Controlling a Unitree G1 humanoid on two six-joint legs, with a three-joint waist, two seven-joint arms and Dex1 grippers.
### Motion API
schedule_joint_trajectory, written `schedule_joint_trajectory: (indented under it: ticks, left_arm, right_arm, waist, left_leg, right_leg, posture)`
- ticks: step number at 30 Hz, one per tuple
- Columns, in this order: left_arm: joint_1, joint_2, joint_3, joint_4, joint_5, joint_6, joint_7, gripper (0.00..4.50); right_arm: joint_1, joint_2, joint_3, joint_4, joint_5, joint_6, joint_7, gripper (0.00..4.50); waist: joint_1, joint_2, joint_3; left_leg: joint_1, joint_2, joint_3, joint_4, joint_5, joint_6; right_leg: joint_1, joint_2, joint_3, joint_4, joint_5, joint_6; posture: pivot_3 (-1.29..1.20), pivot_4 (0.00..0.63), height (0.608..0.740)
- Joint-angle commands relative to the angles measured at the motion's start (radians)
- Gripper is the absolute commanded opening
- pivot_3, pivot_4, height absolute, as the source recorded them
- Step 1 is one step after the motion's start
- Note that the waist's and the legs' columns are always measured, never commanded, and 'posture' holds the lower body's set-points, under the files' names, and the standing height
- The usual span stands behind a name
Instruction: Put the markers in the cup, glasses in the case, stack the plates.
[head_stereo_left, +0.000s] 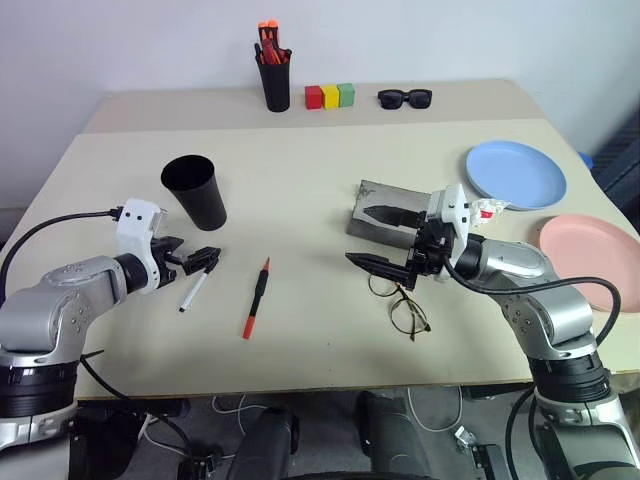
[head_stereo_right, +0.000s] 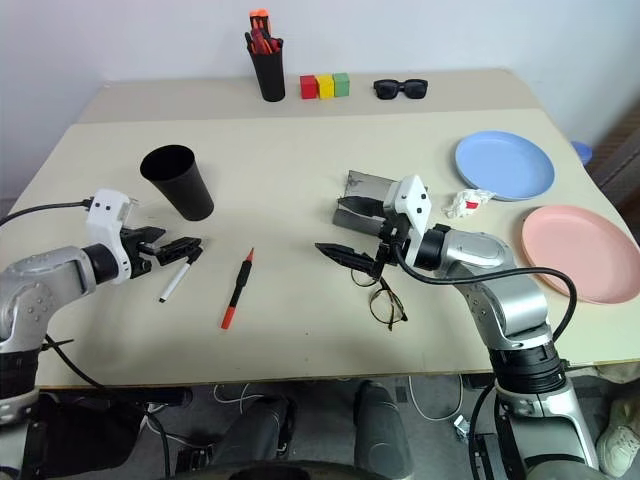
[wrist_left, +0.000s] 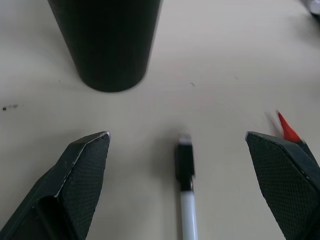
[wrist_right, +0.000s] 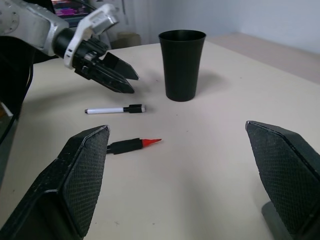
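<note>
On the near part of the surface (head_stereo_left: 300, 190), the wire-rimmed glasses (head_stereo_left: 403, 305) lie flat, right of the middle. Just left of them lies the black marker with the red cap (head_stereo_left: 255, 298), and further left lies the white marker (head_stereo_left: 194, 290). The left pincer (head_stereo_left: 198, 259) hangs just above the white marker's dark end with its two fingers spread wide and nothing in them. The right pincer (head_stereo_left: 378, 238) hangs just above the glasses, also spread wide and empty. Under its far finger sits the grey case (head_stereo_left: 372, 217), lying closed. A bit further back on the left stands the wide black cup (head_stereo_left: 195, 191), upright. On the right lies the pink plate (head_stereo_left: 590, 250), with the light blue plate (head_stereo_left: 515, 173) behind it, and they are apart. At the far edge stand a pen cup (head_stereo_left: 274, 80) with orange-red pens, three small coloured blocks (head_stereo_left: 330, 96) and black sunglasses (head_stereo_left: 405, 97).
</note>
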Motion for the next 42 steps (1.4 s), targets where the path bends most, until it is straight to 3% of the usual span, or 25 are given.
schedule_joint_trajectory:
  ticks: [1,11,14,21,22,34,39,42]
  left_arm:
    - [-0.047,0.013,-0.023,0.019,0.004,0.057,-0.004,4.5]
    - [-0.174,0.054,-0.18,0.06,0.043,0.209,-0.029,4.5]
    - [-0.201,0.05,-0.235,0.07,0.053,0.175,-0.078,3.75]
    - [-0.23,0.065,-0.297,0.102,0.084,0.252,-0.089,0.23]
    - [-0.221,0.08,-0.308,0.097,0.091,0.248,-0.1,0.05]
    - [-0.262,0.078,-0.26,0.042,0.087,0.216,-0.118,0.05]
    - [-0.316,0.0,-0.184,0.054,0.066,0.019,-0.152,0.05]
    - [-0.331,-0.031,-0.182,0.073,0.113,-0.187,-0.196,0.05]
  right_arm:
    - [0.026,0.007,-0.013,-0.057,0.013,-0.012,-0.014,4.45]
    - [0.077,0.025,-0.012,-0.084,0.01,-0.024,-0.061,4.45]
    - [0.083,0.028,-0.011,-0.095,0.013,-0.019,-0.07,4.5]
    - [0.084,0.014,-0.023,-0.095,0.013,-0.015,-0.078,4.5]
    - [0.084,0.012,-0.025,-0.094,0.013,-0.015,-0.079,4.5]
    - [0.065,0.008,-0.018,-0.066,-0.002,-0.024,-0.074,4.5]
    - [0.058,0.008,-0.018,-0.06,-0.008,-0.026,-0.072,4.5]
    - [0.05,0.014,-0.015,-0.051,-0.017,-0.037,-0.075,4.5]
  waist:
    - [-0.004,0.0,0.0]
    - [0.002,0.0,0.0]
    - [0.0,0.0,0.0]
    - [-0.003,0.0,0.0]
    - [-0.004,0.0,0.0]
    - [-0.002,0.0,0.0]
    - [0.003,0.0,0.0]
    - [0.0,0.0,0.0]
  left_leg:
    - [0.0,0.0,0.0,0.0,0.0,0.0]
    - [-0.001,0.0,0.0,0.0,0.0,0.0]
    - [-0.001,0.0,0.0,0.0,0.0,0.0]
    - [-0.001,0.001,0.0,0.0,0.0,-0.001]
    - [-0.001,0.001,0.0,0.0,0.0,-0.001]
    - [-0.001,0.001,0.0,0.0,0.0,-0.001]
    - [-0.001,0.001,0.0,0.001,0.0,-0.001]
    - [-0.001,0.0,0.0,0.0,0.001,-0.001]
  right_leg:
    - [0.0,0.0,0.0,0.0,0.0,0.0]
    - [-0.001,0.0,0.0,0.0,0.0,0.0]
    - [-0.001,0.0,0.0,0.0,0.0,0.0]
    - [-0.002,0.001,0.0,0.0,0.0,0.0]
    - [-0.002,0.001,0.0,0.0,0.0,0.0]
    - [-0.002,0.001,0.0,0.001,0.0,0.0]
    - [-0.001,0.001,0.0,0.0,0.0,0.0]
    - [-0.001,0.0,0.0,0.0,0.0,0.0]
  posture:
    - [0.0,0.15,0.74]
    - [0.0,0.15,0.74]
    - [0.0,0.15,0.74]
    - [0.0,0.15,0.74]
    - [0.0,0.15,0.74]
    - [0.0,0.15,0.74]
    - [0.0,0.15,0.74]
    - [0.0,0.15,0.74]
